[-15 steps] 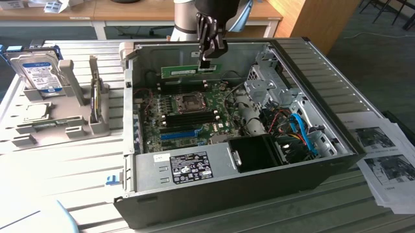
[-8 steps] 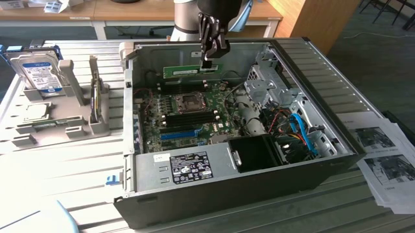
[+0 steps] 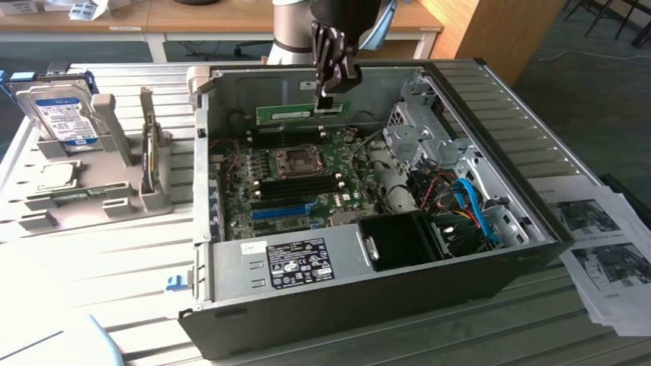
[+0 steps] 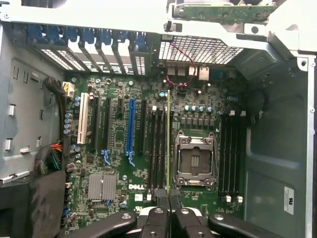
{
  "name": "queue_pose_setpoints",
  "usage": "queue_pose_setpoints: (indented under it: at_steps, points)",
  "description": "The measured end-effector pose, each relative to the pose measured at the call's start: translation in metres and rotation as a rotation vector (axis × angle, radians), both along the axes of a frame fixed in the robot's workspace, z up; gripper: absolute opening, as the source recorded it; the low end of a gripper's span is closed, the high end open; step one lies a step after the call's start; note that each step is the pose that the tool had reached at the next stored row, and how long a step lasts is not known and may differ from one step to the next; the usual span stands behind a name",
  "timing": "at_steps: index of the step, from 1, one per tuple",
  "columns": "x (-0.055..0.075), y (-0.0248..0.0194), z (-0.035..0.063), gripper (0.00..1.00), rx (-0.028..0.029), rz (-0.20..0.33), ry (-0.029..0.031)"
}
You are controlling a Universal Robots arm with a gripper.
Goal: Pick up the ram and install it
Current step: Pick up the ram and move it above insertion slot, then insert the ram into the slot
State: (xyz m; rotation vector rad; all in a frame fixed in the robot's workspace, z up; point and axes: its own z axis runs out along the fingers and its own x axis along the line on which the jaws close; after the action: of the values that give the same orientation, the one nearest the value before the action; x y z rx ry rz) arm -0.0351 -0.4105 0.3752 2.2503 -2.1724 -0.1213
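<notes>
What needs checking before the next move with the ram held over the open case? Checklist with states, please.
1. Grip: black gripper shut on the long thin green circuit-board ram, off-centre toward one end: ok.
2. Height: ram hangs above the green motherboard, not seated: ok.
3. Direction: in the wrist view the ram's edge runs parallel to the long black memory slots: ok.
4. Ram exactly over one slot: cannot tell.
5. Slots beside the metal processor socket empty: ok.
6. Slot end latches open: cannot tell.
</notes>
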Motion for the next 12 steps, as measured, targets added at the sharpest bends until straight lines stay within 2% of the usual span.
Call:
queue_pose_setpoints:
  at_steps: [5, 8, 10, 12]
  points:
    - [0.000, -0.0007, -0.0024, 0.11, 0.0000, 0.000, 0.0000]
    - [0.000, -0.0008, -0.0054, 0.11, -0.0001, 0.000, 0.0001]
    - [0.000, -0.0009, -0.0107, 0.11, 0.0000, 0.000, 0.0001]
    - [0.000, -0.0009, -0.0107, 0.11, 0.0000, 0.000, 0.0000]
